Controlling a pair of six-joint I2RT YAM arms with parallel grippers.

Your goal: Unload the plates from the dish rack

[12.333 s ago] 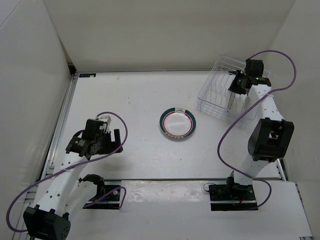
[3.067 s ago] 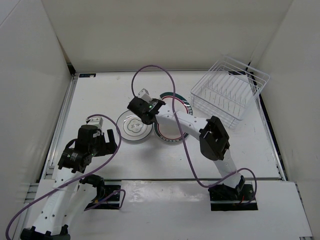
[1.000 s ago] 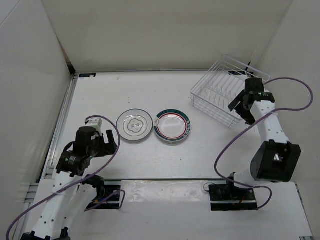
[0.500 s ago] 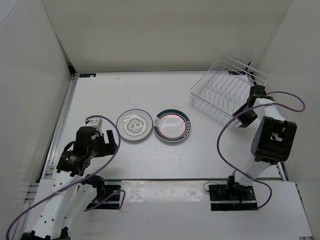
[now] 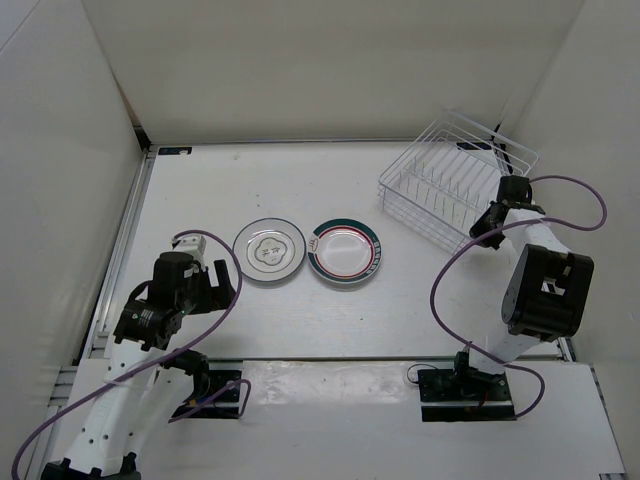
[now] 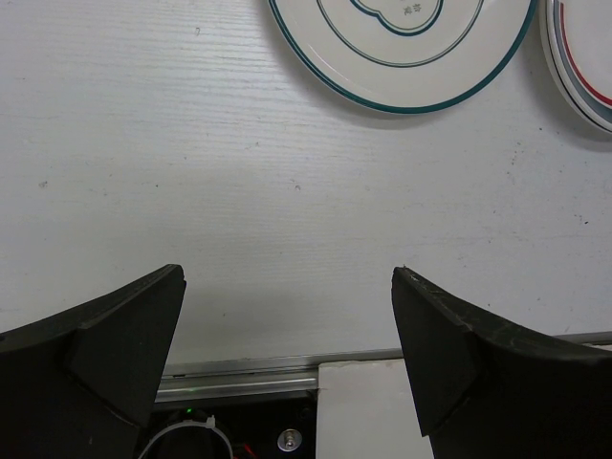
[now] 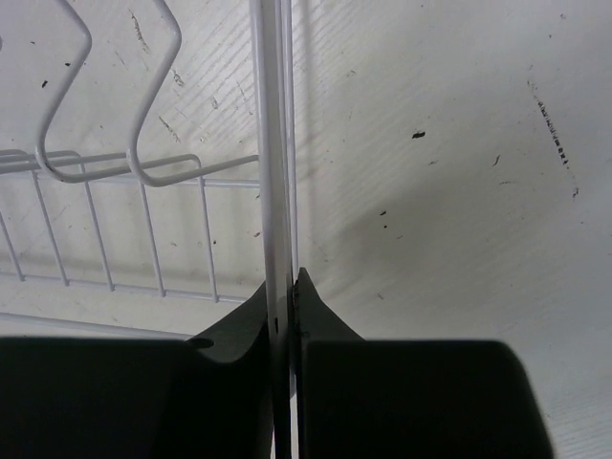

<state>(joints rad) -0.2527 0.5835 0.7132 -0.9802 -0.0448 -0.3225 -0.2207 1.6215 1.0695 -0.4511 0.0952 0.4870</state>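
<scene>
Two plates lie flat side by side mid-table: the plate with a thin dark rim and a central drawing on the left, the green-rimmed plate with a red ring on the right. Both show at the top of the left wrist view. The white wire dish rack stands at the back right and holds no plates. My right gripper is shut on the rack's near right rim wire. My left gripper is open and empty above the table's front left.
White walls enclose the table on the left, back and right. A metal rail runs along the table's front edge beneath the left gripper. The right arm's purple cable loops over the table near the rack.
Over the last second my right gripper has moved to the rack's near right rim and closed on the wire. The plates and the left arm have not moved.
</scene>
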